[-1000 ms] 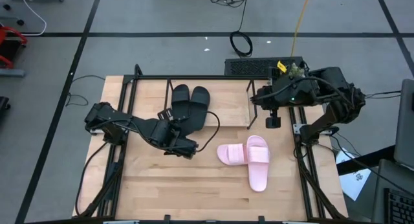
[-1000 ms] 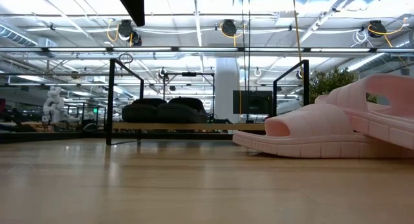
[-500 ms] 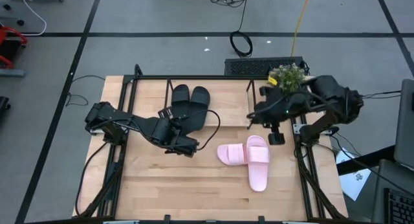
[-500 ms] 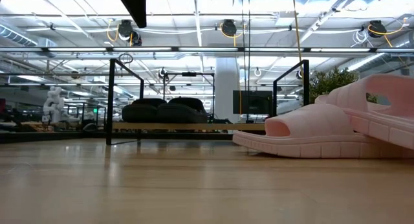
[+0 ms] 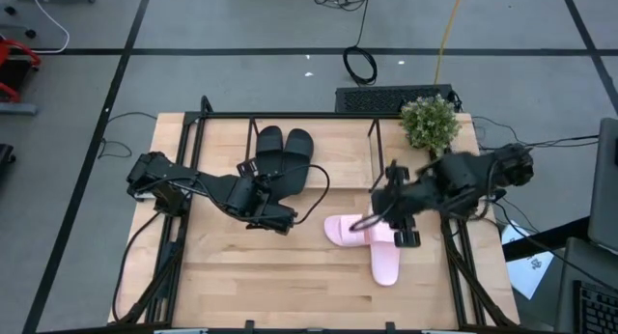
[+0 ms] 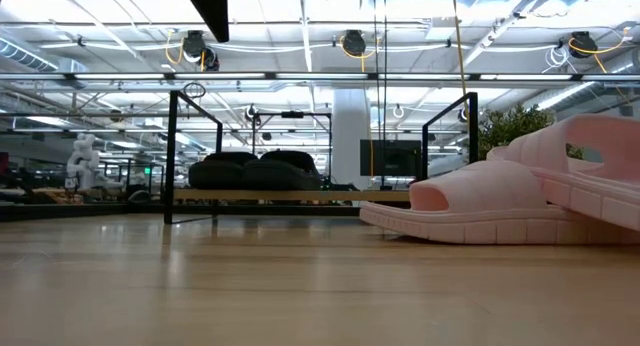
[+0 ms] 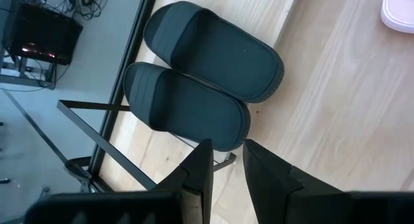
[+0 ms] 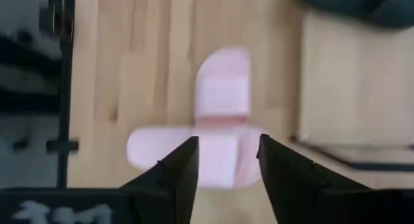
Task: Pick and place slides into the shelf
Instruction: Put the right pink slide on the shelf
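Two black slides [image 5: 283, 155] lie side by side, soles down, on the board of the shelf [image 5: 338, 165], also seen in the low view as slides [image 6: 255, 172] on the shelf [image 6: 300, 195]. Two pink slides [image 5: 372, 239] lie on the table in front of the shelf's right end, one leaning across the other [image 6: 500, 201]. My right gripper [image 8: 226, 160] hovers open above them [image 5: 406, 234], its fingers either side of the crossing without touching. My left gripper [image 7: 226, 169] hovers slightly open in front of the shelf, well above the black slides [image 7: 194, 101], with nothing between its fingers.
A potted plant [image 5: 430, 120] stands at the table's far right corner. Black frame rails [image 5: 454, 266] run along the table's left and right sides. A black box [image 5: 386, 97] sits behind the far edge. Bare wood [image 5: 251, 276] lies toward the near edge.
My right gripper has swung from beside the shelf's right end toward the table's near edge and now hangs over the pink slides; the plant it covered now shows. The slides have not moved.
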Controlling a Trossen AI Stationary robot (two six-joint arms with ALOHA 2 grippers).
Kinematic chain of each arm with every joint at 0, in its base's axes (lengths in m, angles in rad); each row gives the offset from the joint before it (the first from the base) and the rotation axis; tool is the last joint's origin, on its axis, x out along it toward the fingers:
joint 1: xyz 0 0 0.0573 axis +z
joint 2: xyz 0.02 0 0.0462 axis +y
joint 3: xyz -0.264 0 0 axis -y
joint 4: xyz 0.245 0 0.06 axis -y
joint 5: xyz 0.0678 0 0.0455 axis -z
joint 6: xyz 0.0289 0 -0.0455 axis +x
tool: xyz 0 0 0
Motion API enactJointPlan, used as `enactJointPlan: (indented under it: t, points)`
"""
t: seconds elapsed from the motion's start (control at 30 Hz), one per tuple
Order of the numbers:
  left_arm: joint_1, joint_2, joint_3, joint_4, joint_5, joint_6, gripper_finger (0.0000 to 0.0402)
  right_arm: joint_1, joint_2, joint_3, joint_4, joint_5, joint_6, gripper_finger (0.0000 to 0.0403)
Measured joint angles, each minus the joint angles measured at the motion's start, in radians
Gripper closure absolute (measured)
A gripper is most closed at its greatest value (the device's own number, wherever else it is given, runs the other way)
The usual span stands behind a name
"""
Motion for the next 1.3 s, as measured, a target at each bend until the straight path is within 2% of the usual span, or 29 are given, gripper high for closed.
enactJointPlan:
  t: [0.2, 0.5, 0.63, 0.87, 1.0, 1.3]
  points:
    - [0.000, 0.000, 0.000, 0.000, -0.002, 0.014, 0.0319, 0.064, 0.000, -0.171, -0.001, -0.059, 0.135, 0.0242]
    - [0.000, 0.000, 0.000, 0.000, -0.008, 0.040, 0.0319, 0.162, 0.000, -0.365, 0.001, -0.058, 0.325, 0.0247]
    - [0.000, 0.000, 0.000, 0.000, -0.019, 0.040, 0.0319, 0.191, 0.000, -0.418, 0.025, -0.057, 0.412, 0.0247]
    - [0.000, 0.000, 0.000, 0.000, -0.027, 0.040, 0.0319, 0.243, 0.000, -0.515, 0.208, -0.054, 0.500, 0.0248]
    - [0.000, 0.000, 0.000, 0.000, -0.027, 0.041, 0.0319, 0.257, 0.000, -0.538, 0.213, -0.049, 0.565, 0.0248]
    - [-0.002, 0.000, 0.000, 0.000, -0.027, 0.104, 0.0319, 0.266, 0.000, -0.569, 0.253, 0.044, 0.649, 0.0248]
